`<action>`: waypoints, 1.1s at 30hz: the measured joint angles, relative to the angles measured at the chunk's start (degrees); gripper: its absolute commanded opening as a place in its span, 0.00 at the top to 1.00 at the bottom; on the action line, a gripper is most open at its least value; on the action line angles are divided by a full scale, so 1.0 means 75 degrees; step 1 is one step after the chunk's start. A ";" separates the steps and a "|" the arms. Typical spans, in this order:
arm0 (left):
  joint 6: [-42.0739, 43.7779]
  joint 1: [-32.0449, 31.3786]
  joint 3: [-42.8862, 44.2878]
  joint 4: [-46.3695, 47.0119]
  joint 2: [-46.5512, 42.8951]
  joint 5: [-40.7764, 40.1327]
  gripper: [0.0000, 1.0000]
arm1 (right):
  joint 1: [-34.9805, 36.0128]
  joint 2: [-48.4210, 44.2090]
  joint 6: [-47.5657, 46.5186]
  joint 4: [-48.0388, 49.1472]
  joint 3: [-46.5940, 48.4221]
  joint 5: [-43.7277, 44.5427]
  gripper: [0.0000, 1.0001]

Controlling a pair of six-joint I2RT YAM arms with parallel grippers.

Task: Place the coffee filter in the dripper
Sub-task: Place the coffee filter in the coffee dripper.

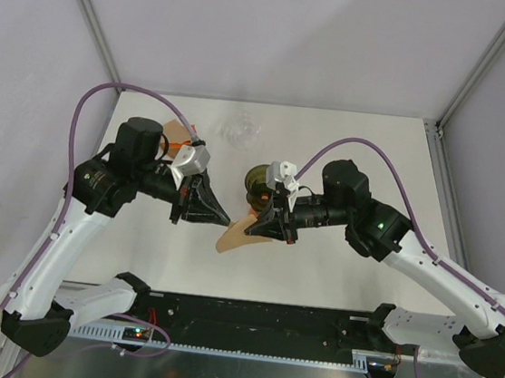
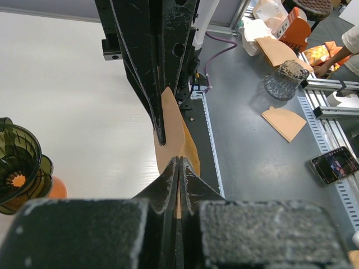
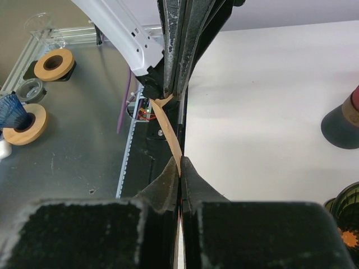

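No readable text, lettering on orange box too blurred

The filter is a thin tan paper. It is hanging over the middle of the table, with the left gripper and right gripper pinching it. The dripper is dark green ribbed glass, sitting upright just behind it.

Tan coffee filter, dark green ribbed dripper
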 measured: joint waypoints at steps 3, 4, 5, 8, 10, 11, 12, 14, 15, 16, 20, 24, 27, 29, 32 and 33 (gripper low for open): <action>-0.0006 0.0000 0.0000 -0.0003 0.0000 -0.0003 0.94 | 0.0000 0.0000 0.0003 0.0003 0.0000 0.0020 1.00; -0.0006 0.0000 0.0000 -0.0003 0.0000 -0.0003 0.94 | 0.0000 0.0000 0.0006 0.0003 0.0000 0.0029 1.00; -0.0006 0.0000 0.0000 -0.0003 0.0000 -0.0003 0.93 | 0.0000 0.0000 0.0009 0.0006 0.0000 0.0044 1.00; -0.0017 0.0000 0.0000 0.0000 0.0003 -0.0032 0.89 | 0.0000 0.0003 0.0017 0.0029 0.0000 0.0067 1.00; -0.0044 0.0000 0.0000 0.0000 0.0003 -0.0073 0.88 | 0.0000 0.0003 0.0020 0.0050 0.0000 0.0117 1.00; -0.0070 0.0000 0.0000 0.0000 0.0003 -0.0105 0.88 | 0.0000 0.0003 0.0023 0.0052 0.0000 0.0140 1.00; -0.0093 0.0000 0.0000 0.0000 0.0003 -0.0160 0.88 | 0.0000 0.0006 0.0026 0.0052 0.0000 0.0187 1.00; -0.0166 0.0000 0.0003 0.0003 0.0003 -0.0309 0.87 | 0.0000 0.0015 0.0041 0.0058 0.0000 0.0256 1.00; -0.0201 0.0000 0.0006 0.0003 0.0003 -0.0388 0.87 | 0.0000 0.0020 0.0055 0.0064 0.0000 0.0286 1.00; -0.0213 0.0000 0.0006 0.0009 0.0003 -0.0469 0.85 | 0.0000 0.0029 0.0076 0.0079 0.0000 0.0321 1.00; -0.0277 0.0000 0.0006 0.0015 0.0003 -0.0659 0.80 | 0.0000 0.0079 0.0149 0.0122 0.0000 0.0402 1.00; -0.0332 0.0000 0.0006 0.0015 0.0003 -0.0676 0.74 | 0.0000 0.0117 0.0230 0.0172 0.0000 0.0481 1.00; -0.0361 0.0000 0.0006 0.0015 0.0003 -0.0670 0.72 | 0.0000 0.0117 0.0239 0.0221 0.0000 0.0551 1.00; -0.0393 0.0000 0.0006 0.0015 0.0003 -0.0673 0.72 | 0.0000 0.0117 0.0262 0.0221 0.0000 0.0597 1.00; -0.0399 0.0000 0.0006 0.0015 0.0003 -0.0702 0.72 | -0.0009 0.0117 0.0289 0.0224 0.0000 0.0635 1.00; -0.0399 0.0000 0.0006 0.0015 0.0003 -0.0731 0.72 | -0.0009 0.0117 0.0294 0.0227 0.0000 0.0647 1.00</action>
